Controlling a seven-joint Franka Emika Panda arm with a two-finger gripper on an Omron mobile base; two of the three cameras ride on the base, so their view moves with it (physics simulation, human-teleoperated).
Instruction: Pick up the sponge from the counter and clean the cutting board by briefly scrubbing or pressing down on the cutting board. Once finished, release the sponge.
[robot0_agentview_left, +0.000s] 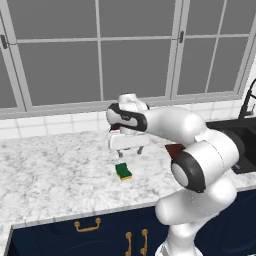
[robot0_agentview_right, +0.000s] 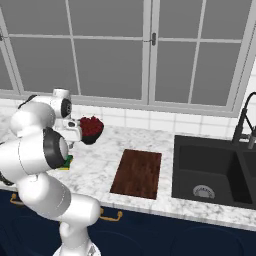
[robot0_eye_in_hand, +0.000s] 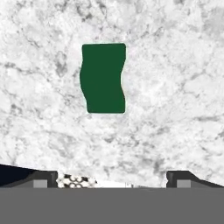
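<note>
Here, counts: one sponge, one cutting board, one bowl, two sink basins, one arm with one gripper.
Sponge (robot0_agentview_left: 123, 171): small block, dark green top over a yellow base, lying flat on the counter just below the middle of the left base view; in the hand view its green face has wavy long sides and sits in the upper middle.
Counter (robot0_agentview_left: 55, 175): broad white-and-grey veined marble slab with a thin light edge, above navy cabinets with gold handles (robot0_agentview_left: 87, 226).
Cutting board (robot0_agentview_right: 137, 172): thin flat rectangle of dark reddish-brown wood grain, centre of the right base view, well apart from the sponge.
Gripper (robot0_agentview_left: 127, 149): hangs above the sponge, clear of it; fingers (robot0_eye_in_hand: 43, 178) stand wide apart, holding nothing.
Bowl (robot0_agentview_right: 91, 129): dark, round, with red contents, middle left of the right base view.
Sink basins (robot0_agentview_right: 212, 172): black, rectangular, right of the board.
</note>
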